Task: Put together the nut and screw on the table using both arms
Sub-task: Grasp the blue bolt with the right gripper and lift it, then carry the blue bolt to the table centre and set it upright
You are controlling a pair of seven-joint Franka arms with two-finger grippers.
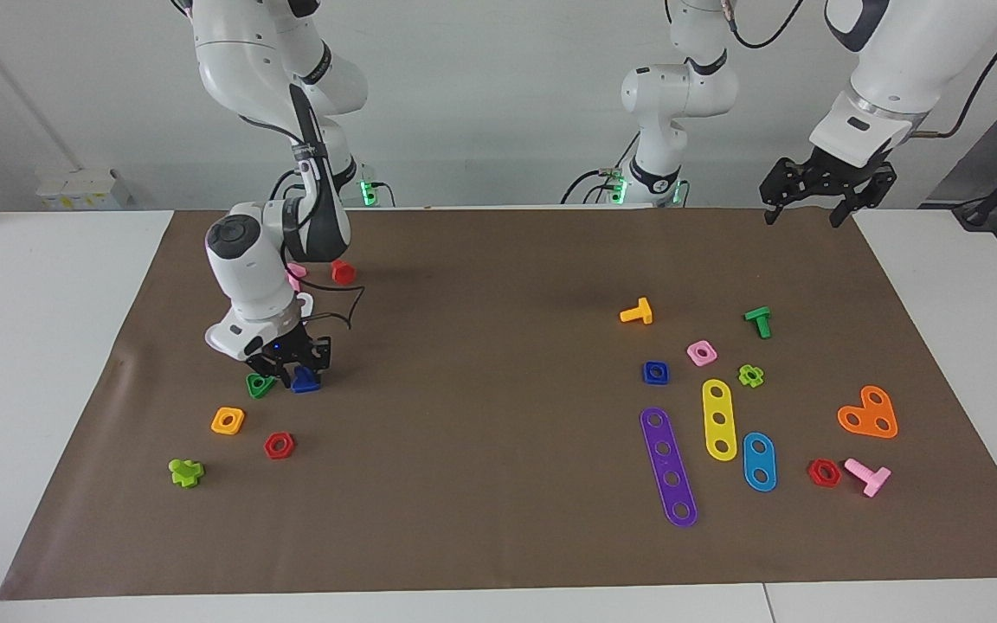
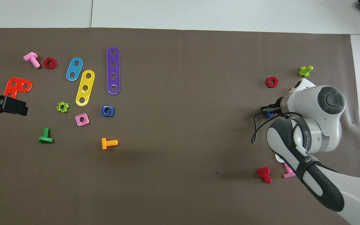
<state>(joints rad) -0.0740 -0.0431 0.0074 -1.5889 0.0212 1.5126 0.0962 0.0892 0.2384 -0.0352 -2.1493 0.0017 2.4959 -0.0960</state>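
The dark-blue screw (image 1: 305, 381) lies on the brown mat (image 1: 481, 484) of the table, toward the right arm's end, beside a green triangular nut (image 1: 260, 385). My right gripper (image 1: 299, 368) is down at the screw, open, a finger on either side of it. In the overhead view the right arm hides most of the screw (image 2: 269, 115). The dark-blue nut (image 1: 655, 372) lies flat toward the left arm's end, and it also shows in the overhead view (image 2: 107, 111). My left gripper (image 1: 801, 218) waits open and empty, high over the mat's edge.
By the right gripper lie an orange square nut (image 1: 228, 420), a red hex nut (image 1: 279, 445), a lime piece (image 1: 186, 472) and a red bolt (image 1: 343, 272). Around the blue nut lie a pink nut (image 1: 702, 352), coloured strips (image 1: 720, 419), and orange (image 1: 637, 311) and green (image 1: 758, 321) bolts.
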